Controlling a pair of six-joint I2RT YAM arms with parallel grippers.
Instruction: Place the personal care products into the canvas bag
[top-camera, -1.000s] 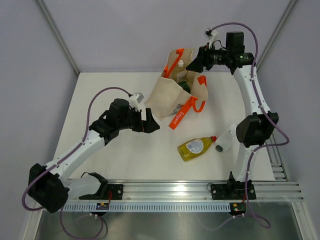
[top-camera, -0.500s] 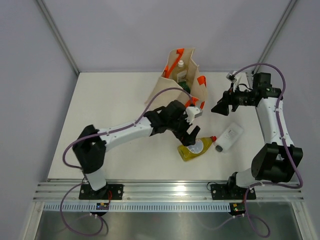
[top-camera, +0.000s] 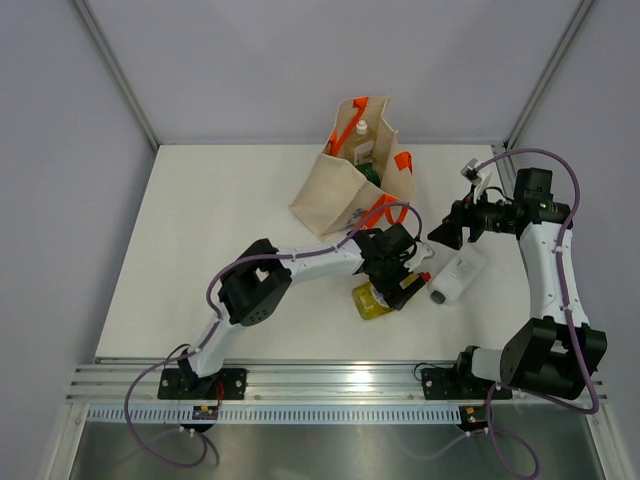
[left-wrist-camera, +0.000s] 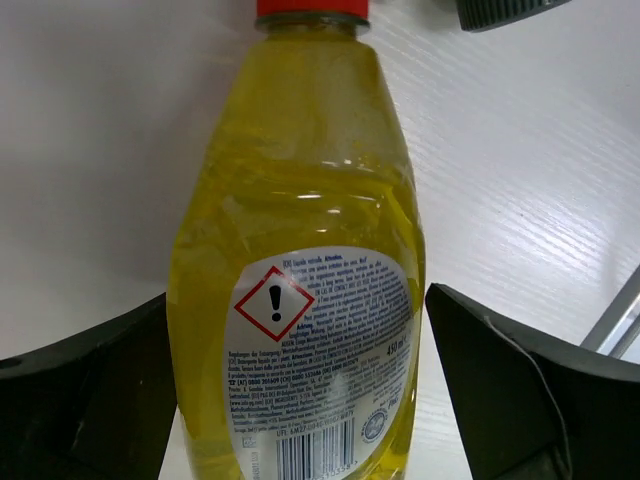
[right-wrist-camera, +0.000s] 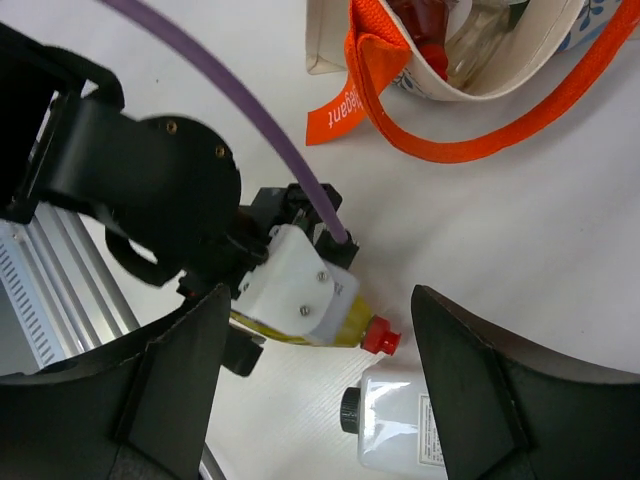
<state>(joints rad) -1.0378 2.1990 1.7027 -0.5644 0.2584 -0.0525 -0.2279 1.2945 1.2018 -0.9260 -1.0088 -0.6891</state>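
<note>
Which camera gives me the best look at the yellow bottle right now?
Left wrist: the yellow bottle fills the frame, label facing up, between the fingers. In top external the left gripper covers most of it. Right wrist shows only a yellow sliver and its red cap.

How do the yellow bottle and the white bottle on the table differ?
The yellow bottle is see-through with a red cap; the white bottle is opaque with a dark cap. The yellow bottle sits between the open fingers of the left pincer; the white bottle lies free, untouched. Both lie on their sides on the table, outside the canvas bag.
</note>
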